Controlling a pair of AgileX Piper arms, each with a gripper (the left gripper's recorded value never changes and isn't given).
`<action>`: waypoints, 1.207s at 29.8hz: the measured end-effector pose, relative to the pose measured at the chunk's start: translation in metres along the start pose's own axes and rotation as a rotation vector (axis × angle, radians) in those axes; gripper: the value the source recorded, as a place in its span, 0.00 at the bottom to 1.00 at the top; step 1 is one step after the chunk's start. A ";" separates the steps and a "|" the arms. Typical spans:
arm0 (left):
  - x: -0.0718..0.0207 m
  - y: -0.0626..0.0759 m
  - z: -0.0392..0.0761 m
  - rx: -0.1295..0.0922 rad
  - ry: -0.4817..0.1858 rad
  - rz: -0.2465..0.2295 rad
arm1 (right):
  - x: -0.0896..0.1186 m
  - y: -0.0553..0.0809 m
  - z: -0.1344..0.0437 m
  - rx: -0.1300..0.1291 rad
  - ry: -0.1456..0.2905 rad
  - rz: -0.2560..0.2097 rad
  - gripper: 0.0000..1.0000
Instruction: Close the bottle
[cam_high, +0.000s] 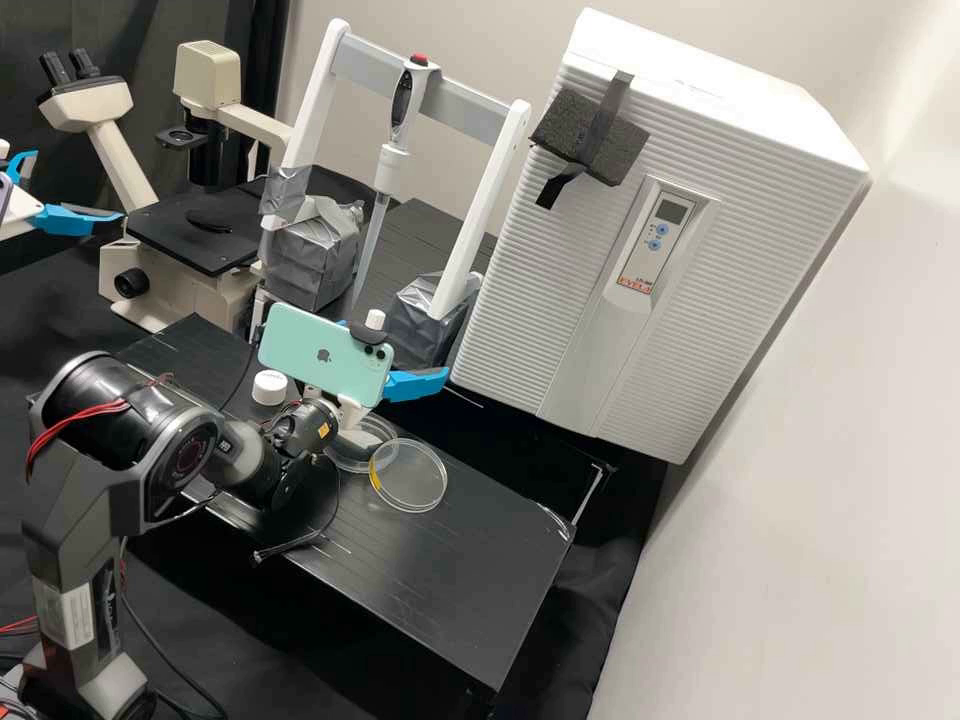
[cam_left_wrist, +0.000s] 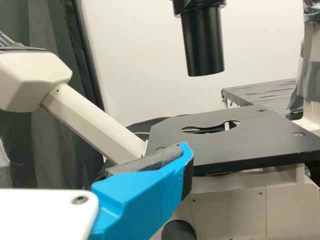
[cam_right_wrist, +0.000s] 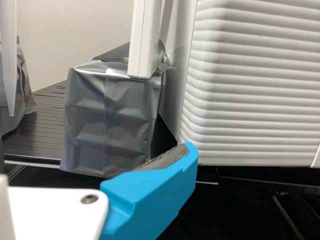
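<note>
White cap sits loose on the table off to the left of the right tool, which is open and empty. The bottle is not clearly in view. Left tool is open, well apart. We judge closing not yet begun.

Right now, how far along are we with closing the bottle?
Nothing looks done: a white cap lies loose on the black bench, off to the left of the right hand. In hand: nothing that I can see; the left hand is open, off by the microscope. Left: pick up the cap and fit it. The white-topped thing behind the phone is its clamp; I cannot make out the bottle.
</note>
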 end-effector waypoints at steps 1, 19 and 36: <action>0.0000 0.000 0.000 0.000 0.000 0.000 | 0.000 0.000 0.000 0.000 0.000 0.000 1.00; -0.0361 0.001 0.017 -0.063 -0.170 0.026 | 0.000 0.000 0.000 0.000 0.000 0.000 1.00; -0.0907 -0.033 0.041 -0.151 -0.496 -0.151 | 0.000 0.000 0.000 0.000 0.000 0.000 1.00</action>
